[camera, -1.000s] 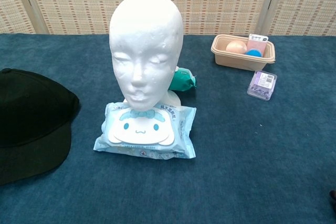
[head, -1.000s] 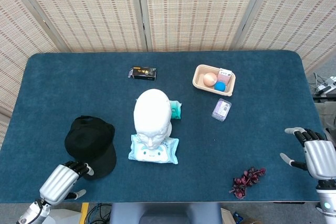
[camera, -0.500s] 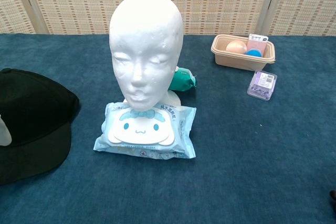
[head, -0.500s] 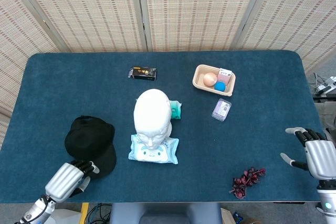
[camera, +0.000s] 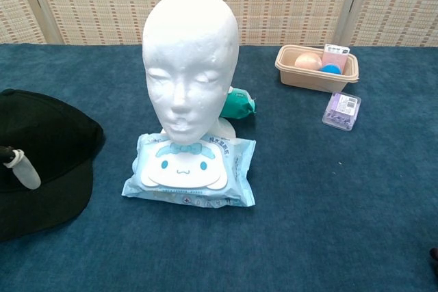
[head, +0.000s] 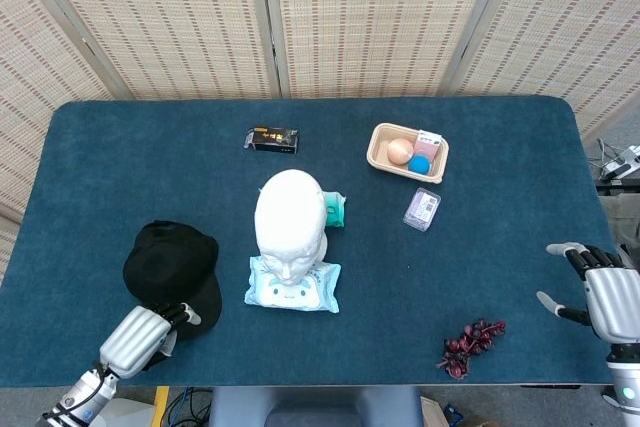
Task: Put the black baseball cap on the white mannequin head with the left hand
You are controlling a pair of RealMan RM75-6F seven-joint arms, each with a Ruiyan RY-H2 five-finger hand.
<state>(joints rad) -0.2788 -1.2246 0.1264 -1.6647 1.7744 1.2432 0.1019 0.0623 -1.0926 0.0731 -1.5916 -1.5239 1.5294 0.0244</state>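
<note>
- While the right hand [head: 607,299] idles at the table's 4 o'clock edge, fingers spread and holding nothing, the left hand [head: 140,335] has crept rightward along the near edge over the past second, onto the brim of the cap [head: 172,272].
- From the chest view, one pale fingertip [camera: 26,171] now lies over the cap's brim; a second ago none showed there.
- That suggests the reach is ending and the grasp is about to start.
- Fingers of the left hand are curled narrow over the brim edge; whether they pinch it, I cannot tell.
- Cap sits flat at 8 o'clock from the head [head: 289,220], well apart from it, not yet lifted.
</note>
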